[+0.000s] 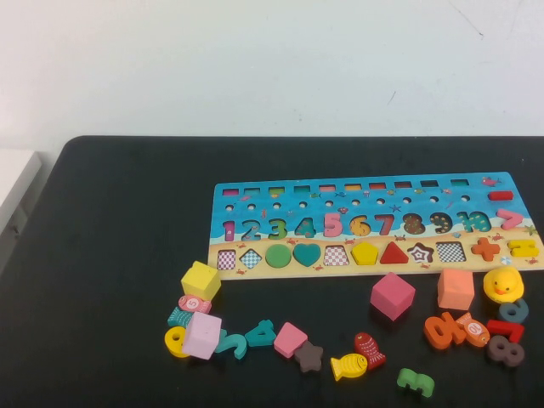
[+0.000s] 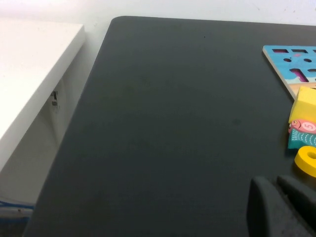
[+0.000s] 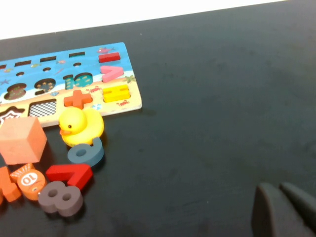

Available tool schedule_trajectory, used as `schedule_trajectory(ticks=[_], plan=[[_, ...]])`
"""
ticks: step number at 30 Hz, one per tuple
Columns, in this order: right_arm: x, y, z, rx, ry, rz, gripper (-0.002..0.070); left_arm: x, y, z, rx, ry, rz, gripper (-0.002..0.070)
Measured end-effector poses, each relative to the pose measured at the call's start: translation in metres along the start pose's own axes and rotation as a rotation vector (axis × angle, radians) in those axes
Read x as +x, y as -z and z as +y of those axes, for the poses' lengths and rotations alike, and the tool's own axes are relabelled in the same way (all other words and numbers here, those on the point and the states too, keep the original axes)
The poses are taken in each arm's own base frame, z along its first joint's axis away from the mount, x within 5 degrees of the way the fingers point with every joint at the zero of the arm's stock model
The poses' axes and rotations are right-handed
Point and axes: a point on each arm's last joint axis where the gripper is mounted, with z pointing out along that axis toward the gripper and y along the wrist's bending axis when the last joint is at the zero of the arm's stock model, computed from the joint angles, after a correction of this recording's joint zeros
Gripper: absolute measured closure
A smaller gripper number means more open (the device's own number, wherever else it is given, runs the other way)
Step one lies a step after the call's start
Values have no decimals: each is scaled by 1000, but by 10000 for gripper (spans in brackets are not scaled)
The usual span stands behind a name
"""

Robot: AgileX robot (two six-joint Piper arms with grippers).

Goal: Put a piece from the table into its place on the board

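The blue number-and-shape board point(image 1: 357, 197) lies flat on the black table point(image 1: 119, 221), with several checkered empty shape slots in its front row. Loose pieces lie in front of it: a yellow block point(image 1: 201, 280), a lilac block point(image 1: 201, 335), a pink block point(image 1: 392, 296), a salmon block point(image 1: 456, 290), a brown star point(image 1: 308, 356) and a green 3 point(image 1: 416, 382). Neither arm shows in the high view. My left gripper point(image 2: 273, 181) is shut and empty over bare table left of the pieces. My right gripper point(image 3: 277, 187) is shut and empty over bare table right of the board point(image 3: 59, 69).
A yellow duck point(image 1: 502, 285) sits at the board's front right corner, with a red 7 point(image 3: 69, 174) and a brown 8 point(image 3: 60, 198) near it. Two fish pieces point(image 1: 348, 366) lie at the front. A white shelf point(image 2: 29, 64) stands left of the table.
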Motion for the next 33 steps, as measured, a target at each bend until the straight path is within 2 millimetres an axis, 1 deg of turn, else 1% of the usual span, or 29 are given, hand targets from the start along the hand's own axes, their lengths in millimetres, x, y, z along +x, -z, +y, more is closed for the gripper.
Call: schedule_trajectory(ticks=[28, 33], plan=[[0, 0, 0, 0, 0, 0, 657, 0, 0, 0, 0, -2, 0, 678], [0, 0, 0, 0, 0, 0, 657, 0, 0, 0, 0, -29, 0, 678]])
